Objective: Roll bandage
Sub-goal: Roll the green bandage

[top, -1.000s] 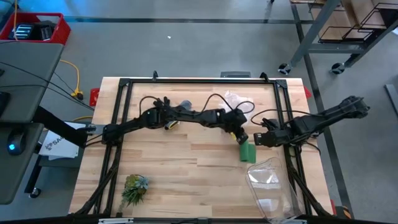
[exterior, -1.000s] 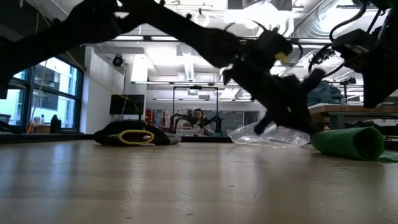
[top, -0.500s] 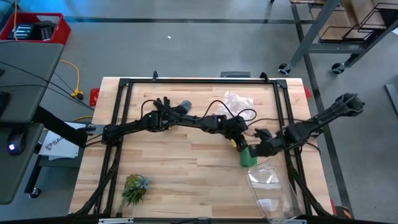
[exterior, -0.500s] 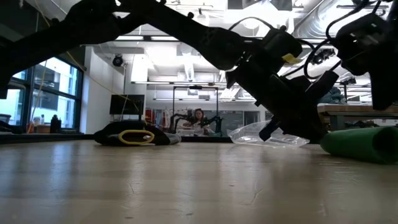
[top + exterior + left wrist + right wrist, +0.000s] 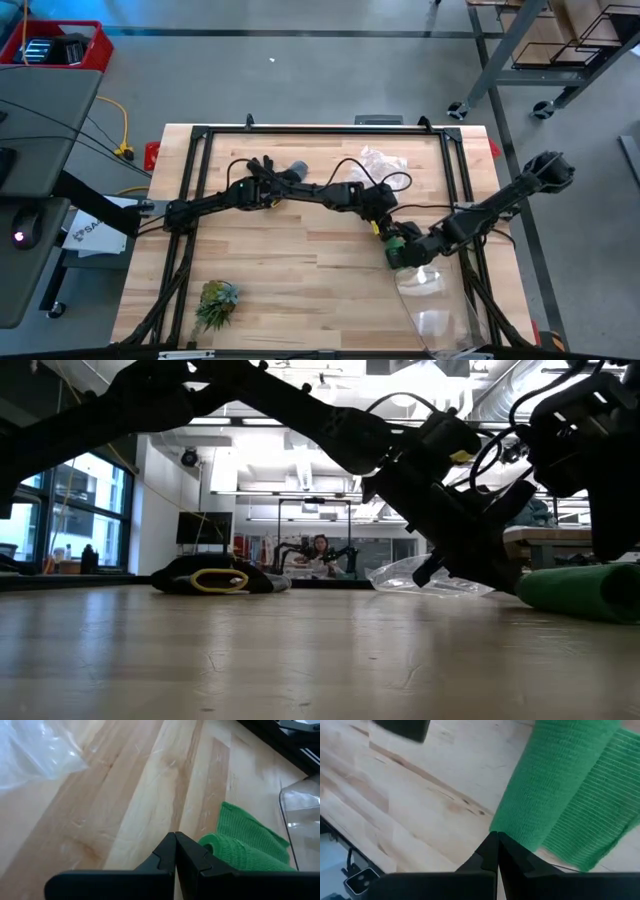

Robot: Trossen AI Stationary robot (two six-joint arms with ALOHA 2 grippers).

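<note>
The green bandage (image 5: 398, 253) lies on the wooden table right of centre as a thick roll (image 5: 555, 780) with a loose flat tail (image 5: 607, 805) spread beside it. It also shows in the low view (image 5: 585, 592) and the left wrist view (image 5: 240, 851). My left gripper (image 5: 387, 234) is shut, its tips just beside the roll's open end (image 5: 207, 842). My right gripper (image 5: 412, 249) is shut, its tips over the roll's near end. My left gripper's shut fingertips (image 5: 186, 845) stand right beside the roll's end; I cannot tell whether they touch it. My right gripper's shut fingertips (image 5: 492, 842) are up over the roll's top, by its near end, coming slanting from the table's right. The roll lies on the table.
A clear plastic bag (image 5: 432, 300) lies near the right front corner, right next to the bandage. More clear plastic (image 5: 385, 160) and a black-and-grey glove (image 5: 270, 170) lie at the far side. A spiky green plant tuft (image 5: 215, 300) sits near left. Black frame rails (image 5: 190, 200) border the table.
My right gripper has gone toward the table's near edge and a little left, up to the bandage. My left gripper has gone a little toward the near edge. The bandage roll has shifted slightly toward the near edge.
</note>
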